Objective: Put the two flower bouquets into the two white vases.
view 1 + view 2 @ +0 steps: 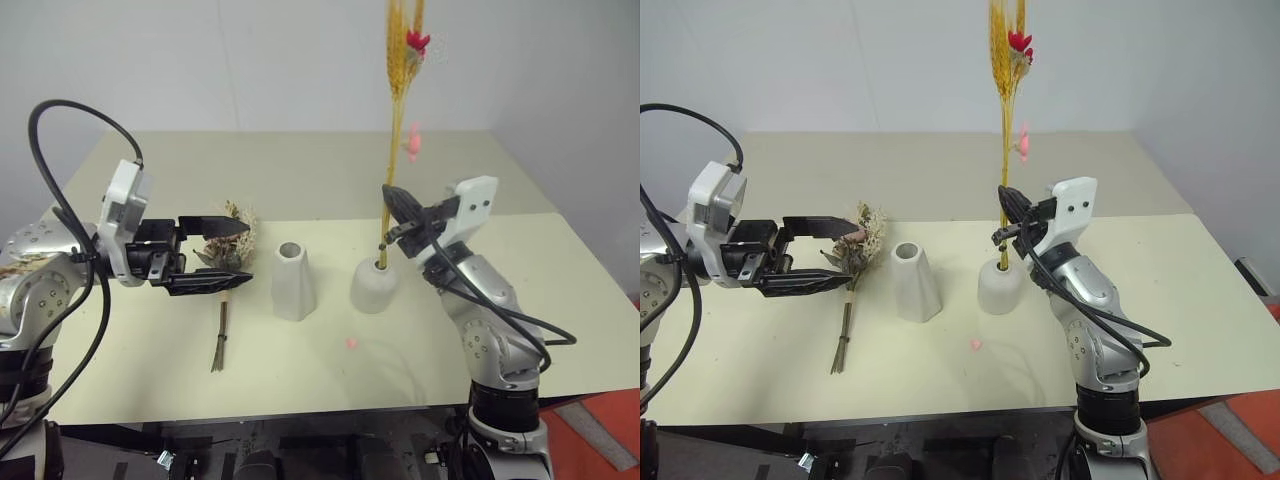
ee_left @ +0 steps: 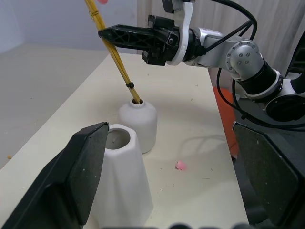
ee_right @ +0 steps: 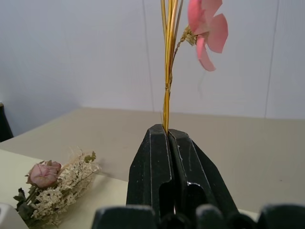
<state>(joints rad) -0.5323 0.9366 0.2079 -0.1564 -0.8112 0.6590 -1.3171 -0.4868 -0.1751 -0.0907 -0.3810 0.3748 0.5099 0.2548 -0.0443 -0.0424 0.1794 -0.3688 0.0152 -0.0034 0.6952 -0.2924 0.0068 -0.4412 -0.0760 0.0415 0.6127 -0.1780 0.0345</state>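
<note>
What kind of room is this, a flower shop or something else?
Probably a robot test room, not a shop: a plain beige table stands against bare white walls, holding just two white vases, a dried bunch and a yellow spray pinched in the right end effector.

A bare lab: plain white walls (image 1: 250, 60) behind a beige worktable (image 1: 300, 170).

Between vases: tall vase (image 1: 293, 281) and squat vase (image 1: 374, 285) stand near each other, narrow gap.
Above squat vase: blocked by upright yellow spray (image 1: 397, 120) and the clamped right gripper (image 1: 388, 218).
Tall vase mouth: unobstructed.
Left side: left gripper (image 1: 228, 255), fingers apart, hovers over the dried bunch (image 1: 226, 270).
Front table (image 1: 300, 380): bare except pink petal (image 1: 351, 343).
</note>
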